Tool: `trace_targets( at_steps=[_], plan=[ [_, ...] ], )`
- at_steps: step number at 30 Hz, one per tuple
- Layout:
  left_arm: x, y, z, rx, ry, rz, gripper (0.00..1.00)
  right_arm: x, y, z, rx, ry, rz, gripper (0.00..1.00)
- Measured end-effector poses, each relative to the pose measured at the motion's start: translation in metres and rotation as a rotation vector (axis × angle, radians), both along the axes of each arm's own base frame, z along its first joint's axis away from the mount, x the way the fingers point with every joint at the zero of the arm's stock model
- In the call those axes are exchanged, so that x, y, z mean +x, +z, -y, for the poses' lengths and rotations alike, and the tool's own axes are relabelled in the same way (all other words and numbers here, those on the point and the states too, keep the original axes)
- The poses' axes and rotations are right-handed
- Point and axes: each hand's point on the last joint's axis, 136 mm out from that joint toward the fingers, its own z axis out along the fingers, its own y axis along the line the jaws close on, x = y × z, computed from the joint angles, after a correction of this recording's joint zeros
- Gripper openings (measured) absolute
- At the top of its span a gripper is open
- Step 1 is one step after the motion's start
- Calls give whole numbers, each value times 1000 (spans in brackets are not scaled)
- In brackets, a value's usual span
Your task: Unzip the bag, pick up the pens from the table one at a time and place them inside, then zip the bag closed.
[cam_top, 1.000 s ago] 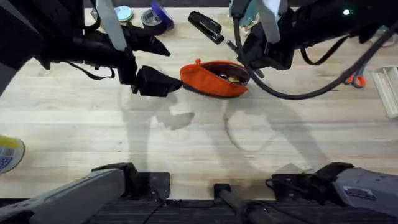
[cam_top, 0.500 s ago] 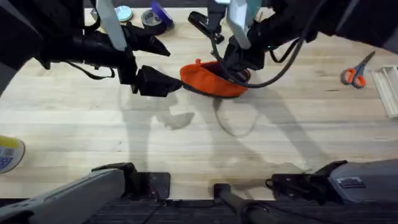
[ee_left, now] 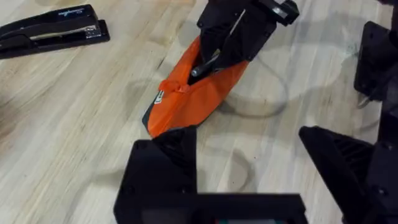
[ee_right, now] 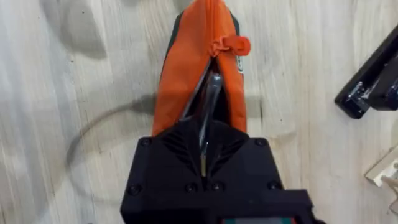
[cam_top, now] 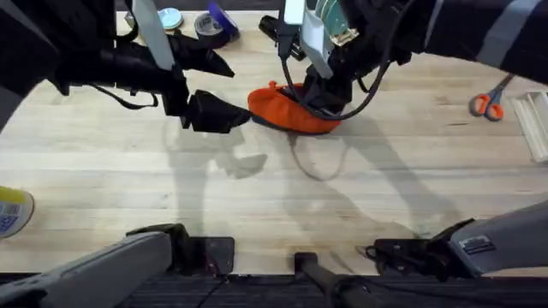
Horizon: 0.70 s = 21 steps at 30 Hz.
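My right hand [ee_right: 208, 146] pinches a pen [ee_right: 209, 102] in the orange pouch's [cam_top: 278, 109] open zip. My left hand [cam_top: 229, 114], spread, sits at its end. Stapler [cam_top: 272, 27] lies just behind.

Your right gripper [ee_right: 203, 146] sits directly over the orange bag [ee_right: 186, 74], its black fingers closed on a slim dark pen [ee_right: 208, 102] angled into the bag's open zip slot. The orange zip tab [ee_right: 231, 45] lies at the far end. The bag rests on the table [ee_right: 74, 93].
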Motion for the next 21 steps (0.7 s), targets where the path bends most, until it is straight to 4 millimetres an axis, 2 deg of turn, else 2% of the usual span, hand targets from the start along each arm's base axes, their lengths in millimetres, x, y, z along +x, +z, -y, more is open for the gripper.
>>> trace_targets(
  at_steps=[7,8,11,15,17,21],
  plan=[
    [0,0,0,0,0,0,995,6,3,-3,14,3,29,47],
    [0,0,0,0,0,0,995,7,4,-4,18,3,33,101],
    [0,0,0,0,0,0,995,8,5,-5,24,6,42,409],
    [0,0,0,0,0,0,995,9,5,-6,27,6,42,939],
    [0,0,0,0,0,0,995,9,5,-6,27,6,43,990],
    [0,0,0,0,0,0,995,9,5,-6,28,5,43,996]
  ],
)
